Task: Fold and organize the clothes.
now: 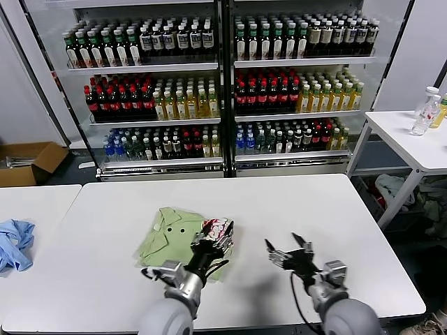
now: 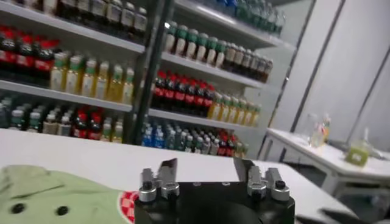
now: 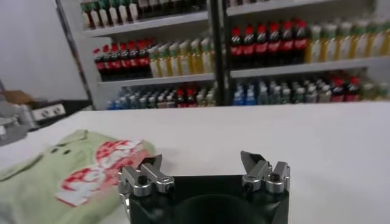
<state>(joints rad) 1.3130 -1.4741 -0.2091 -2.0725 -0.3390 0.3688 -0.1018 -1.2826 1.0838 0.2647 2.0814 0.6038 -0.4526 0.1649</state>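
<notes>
I'm seeing the folded light green shirt (image 1: 183,235) lying mid-table (image 1: 126,202), soft and limp; I'd pinch a folded edge. Left gripper (image 1: 211,243) hovering over it and right gripper (image 1: 288,249) beside it are both gaping, holding nothing.

lighting: bright, even, from overhead | shadows: faint on the surface (image 1: 279,209) | blur: wrist views soft, shelves (image 2: 91,61) smeared

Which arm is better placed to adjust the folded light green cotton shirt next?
Left. The left gripper hangs open over the light green cotton shirt; the right gripper sits open over bare table beside it.
</notes>
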